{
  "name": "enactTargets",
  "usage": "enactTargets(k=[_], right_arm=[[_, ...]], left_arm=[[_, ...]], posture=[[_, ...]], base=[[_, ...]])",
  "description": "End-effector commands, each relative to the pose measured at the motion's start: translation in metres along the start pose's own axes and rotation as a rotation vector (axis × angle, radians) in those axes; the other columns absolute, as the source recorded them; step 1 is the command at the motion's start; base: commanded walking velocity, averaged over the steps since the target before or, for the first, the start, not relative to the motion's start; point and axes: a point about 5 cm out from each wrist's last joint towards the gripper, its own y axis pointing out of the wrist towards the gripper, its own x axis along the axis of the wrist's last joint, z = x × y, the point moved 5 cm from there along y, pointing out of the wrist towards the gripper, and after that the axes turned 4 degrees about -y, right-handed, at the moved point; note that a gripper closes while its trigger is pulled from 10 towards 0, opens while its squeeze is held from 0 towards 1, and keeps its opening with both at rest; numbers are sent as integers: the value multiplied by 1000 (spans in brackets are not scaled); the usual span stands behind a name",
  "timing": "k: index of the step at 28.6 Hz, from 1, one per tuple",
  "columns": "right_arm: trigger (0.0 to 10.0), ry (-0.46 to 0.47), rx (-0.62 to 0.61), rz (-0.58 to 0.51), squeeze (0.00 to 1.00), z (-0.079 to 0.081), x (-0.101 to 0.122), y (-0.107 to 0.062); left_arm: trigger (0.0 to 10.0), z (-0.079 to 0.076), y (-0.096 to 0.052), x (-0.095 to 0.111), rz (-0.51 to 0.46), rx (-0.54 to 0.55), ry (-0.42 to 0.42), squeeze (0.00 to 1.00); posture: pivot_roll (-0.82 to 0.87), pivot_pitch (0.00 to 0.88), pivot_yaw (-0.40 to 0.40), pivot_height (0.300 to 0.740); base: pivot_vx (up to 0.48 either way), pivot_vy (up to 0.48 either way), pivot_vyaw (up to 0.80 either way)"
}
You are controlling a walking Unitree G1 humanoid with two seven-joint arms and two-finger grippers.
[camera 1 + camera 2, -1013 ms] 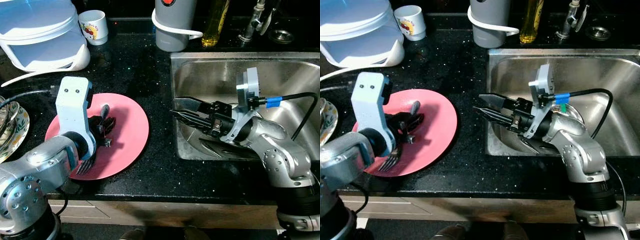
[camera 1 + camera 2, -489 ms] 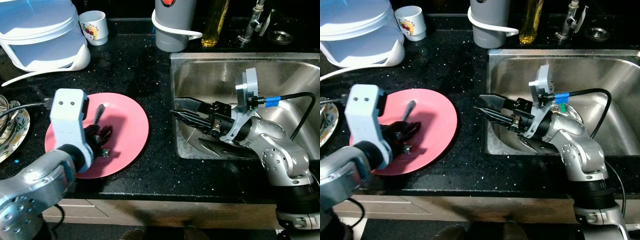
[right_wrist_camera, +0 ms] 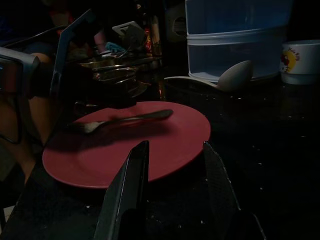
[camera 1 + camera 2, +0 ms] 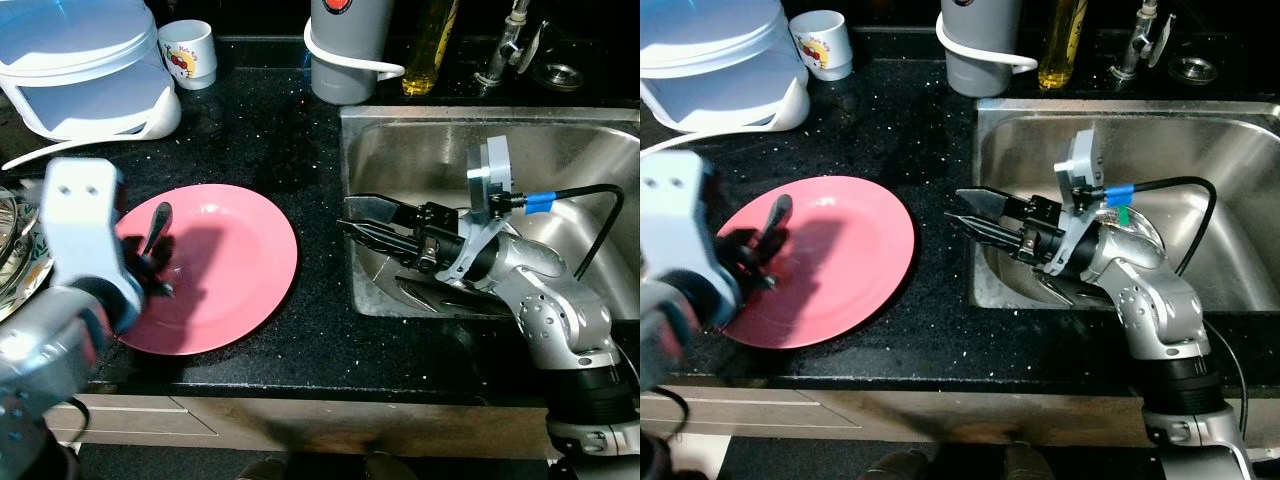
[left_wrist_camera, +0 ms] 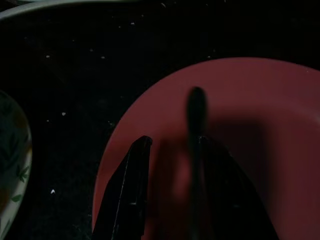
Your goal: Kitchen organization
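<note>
A pink plate (image 4: 225, 270) lies on the black counter left of the sink. My left gripper (image 4: 148, 275) is over the plate's left part, shut on a metal fork (image 4: 158, 222) whose handle points away from me. The fork (image 3: 130, 119) hangs a little above the plate and casts a shadow on it. In the left wrist view the fork handle (image 5: 195, 115) runs along one finger. My right gripper (image 4: 362, 220) is open and holds nothing. It hovers over the sink's left rim, pointing at the plate (image 3: 150, 145).
A steel sink (image 4: 570, 150) holds dishes (image 4: 425, 295) under my right arm. A white lidded container (image 4: 85, 70), a mug (image 4: 188, 52), a grey jug (image 4: 345, 50), an oil bottle (image 4: 430, 45) and the tap (image 4: 505, 45) line the back. Patterned dishes (image 4: 15, 265) sit at far left.
My left gripper has carried the fork leftward across the plate, from its middle to its left part. The right arm has stayed almost still.
</note>
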Motion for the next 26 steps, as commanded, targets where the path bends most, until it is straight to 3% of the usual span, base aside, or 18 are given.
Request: enactTargets(k=[1,4,10,15,18,22,26], right_arm=[[10000,-1,18,-1,0,3,-2,3],[10000,-2,18,3,0,2,-2,3],[10000,-2,17,3,0,2,-2,3],[10000,-1,20,2,0,3,-2,4],[10000,0,20,2,0,3,-2,4],[10000,-2,14,4,0,3,-1,2],[10000,-4,11,7,0,2,-1,1]], left_arm=[[10000,6,0,3,-3,39,7,0],[10000,6,1,8,-18,47,1,0],[10000,0,-1,-13,47,13,-21,0],[10000,-19,2,-24,87,-63,-53,0],[10000,-23,3,-24,92,-80,-54,0],[10000,-41,6,-18,76,-148,-57,0],[10000,-45,6,-18,82,-168,-52,0]], posture=[[154,135,-29,740],[152,138,-29,740],[154,144,-32,740],[149,146,-29,740],[147,147,-31,740],[139,148,-28,740],[130,155,-26,740]], base=[[0,0,0],[0,0,0],[0,0,0],[0,0,0],[0,0,0],[0,0,0],[0,0,0]])
